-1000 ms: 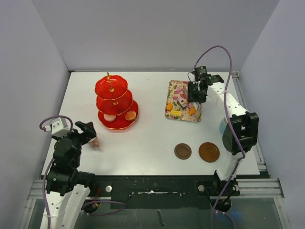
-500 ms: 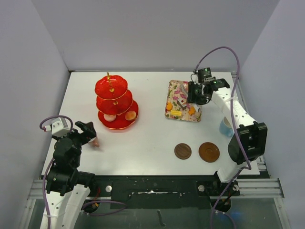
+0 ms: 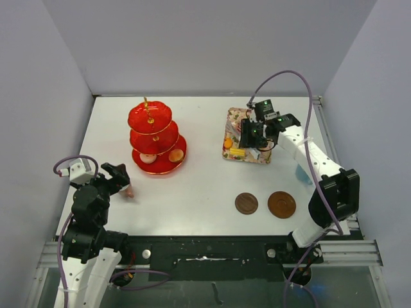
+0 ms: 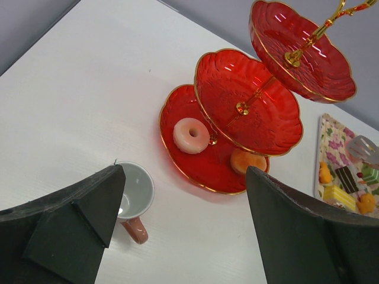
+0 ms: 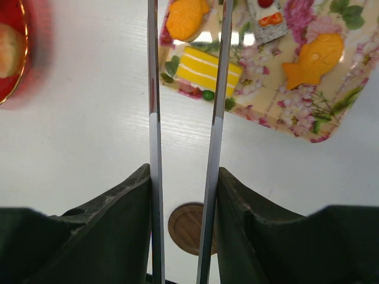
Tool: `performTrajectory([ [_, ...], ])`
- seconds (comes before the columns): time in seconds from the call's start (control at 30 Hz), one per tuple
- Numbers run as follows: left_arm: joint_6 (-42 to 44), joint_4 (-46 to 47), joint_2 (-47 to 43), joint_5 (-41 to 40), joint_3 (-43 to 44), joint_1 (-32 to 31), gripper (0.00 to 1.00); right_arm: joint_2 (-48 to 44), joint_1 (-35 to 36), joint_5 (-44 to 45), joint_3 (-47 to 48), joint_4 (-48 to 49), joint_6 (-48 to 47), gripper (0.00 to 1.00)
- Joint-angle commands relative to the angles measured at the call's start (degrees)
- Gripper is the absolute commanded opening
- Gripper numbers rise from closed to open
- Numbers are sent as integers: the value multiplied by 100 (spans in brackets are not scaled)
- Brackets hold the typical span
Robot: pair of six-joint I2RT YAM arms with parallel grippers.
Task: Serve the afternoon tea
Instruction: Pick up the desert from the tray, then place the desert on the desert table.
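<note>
1. Three-tier stand (image 3: 154, 138): red, translucent and gold-rimmed with a gold handle. It stands upright on the white table (image 3: 199, 186). Its bottom tier holds a pink ring-shaped sweet (image 4: 190, 135) and an orange bun (image 4: 246, 161), lying apart from each other.
2. Pink cup (image 4: 135, 195): upright on the table near the stand's base, on the side towards the arm bases. Its white interior faces up.
3. Left gripper (image 4: 185, 174): fingers spread wide with nothing between them. It hovers over the pink cup.
4. Floral tray (image 5: 266, 97): flat on the table, well to the right of the stand. It holds orange fish-shaped sweets (image 5: 314, 59), a yellow layered slice (image 5: 192, 65) and a white slice with red topping (image 5: 266, 18). Other pieces are too small to name.
5. Right gripper (image 3: 249, 136): clamped on metal tongs (image 5: 154, 142) above the tray edge nearest the stand. The blades are parted either side of the yellow slice. Their tips leave the wrist view, so contact cannot be judged.
6. Darker saucer (image 3: 246, 203) and lighter saucer (image 3: 282, 205): right of the stand and closer to the arm bases, side by side without touching.
7. Light-blue cup (image 3: 300, 172): farther right of the stand than the tray. What shows past the right arm appears to be its rim and wall only.
</note>
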Motion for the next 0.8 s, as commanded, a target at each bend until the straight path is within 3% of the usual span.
performTrajectory([
  [0.0,49,361,30,12,41,-29,82,-440,372,-129,-48,408,129,29],
  [0.3,49,344,31,-24,50,-27,82,-574,1363,46,-374,578,435,29],
  [0.77,49,344,57,-36,51,-26,82,-244,2614,417,-15,848,922,29],
])
